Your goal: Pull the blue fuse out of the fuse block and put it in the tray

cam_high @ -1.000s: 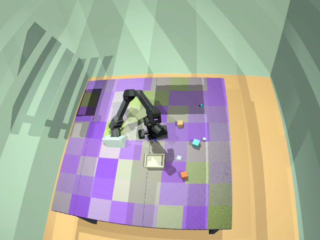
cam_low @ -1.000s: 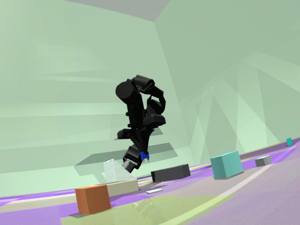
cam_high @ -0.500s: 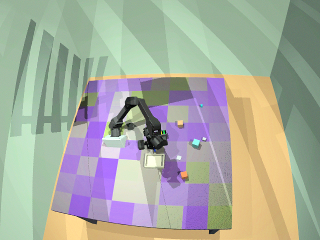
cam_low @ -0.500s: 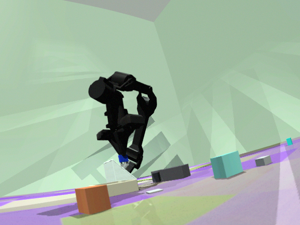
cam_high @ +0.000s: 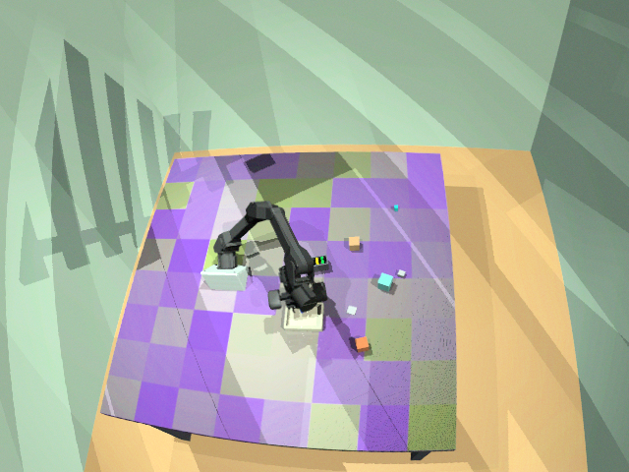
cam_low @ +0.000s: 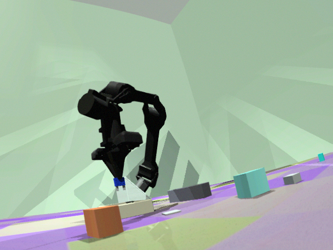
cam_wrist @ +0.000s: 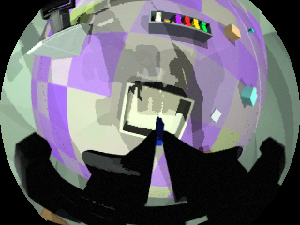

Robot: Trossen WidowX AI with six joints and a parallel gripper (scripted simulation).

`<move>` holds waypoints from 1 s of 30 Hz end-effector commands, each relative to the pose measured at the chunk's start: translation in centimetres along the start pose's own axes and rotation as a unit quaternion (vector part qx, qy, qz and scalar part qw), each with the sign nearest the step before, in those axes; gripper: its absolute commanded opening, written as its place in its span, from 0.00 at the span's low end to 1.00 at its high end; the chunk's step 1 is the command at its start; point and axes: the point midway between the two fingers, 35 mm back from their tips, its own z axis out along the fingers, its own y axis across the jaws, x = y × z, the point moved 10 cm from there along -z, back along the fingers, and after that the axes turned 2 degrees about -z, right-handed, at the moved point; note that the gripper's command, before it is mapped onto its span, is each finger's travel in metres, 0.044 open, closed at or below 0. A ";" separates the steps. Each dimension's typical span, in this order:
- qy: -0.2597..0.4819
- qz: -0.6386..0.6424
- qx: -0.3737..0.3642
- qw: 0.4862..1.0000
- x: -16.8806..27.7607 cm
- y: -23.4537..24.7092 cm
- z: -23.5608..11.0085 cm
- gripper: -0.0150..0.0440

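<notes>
The blue fuse is held upright, prongs down, at the fingertips of my gripper. My gripper is shut on it. The fuse hangs in the air above the cream tray, clear of its rim. In the top view the arm covers the fingertips and most of the fuse. The dark grey fuse block stands away from the gripper, with white, purple, red, yellow and green fuses in it in the wrist view.
An orange cube and a flat white piece lie right of the tray in the top view. A teal cube, a small grey block and a tan cube stand farther off.
</notes>
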 end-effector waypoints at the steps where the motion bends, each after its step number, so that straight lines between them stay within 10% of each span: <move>1: 0.000 -0.002 -0.002 1.000 0.1 0.0 0.6 0.25; 23: 0.000 -0.002 -0.001 1.000 0.1 0.0 3.9 0.25; 30: 0.001 -0.004 -0.002 1.000 0.1 -0.1 3.5 0.57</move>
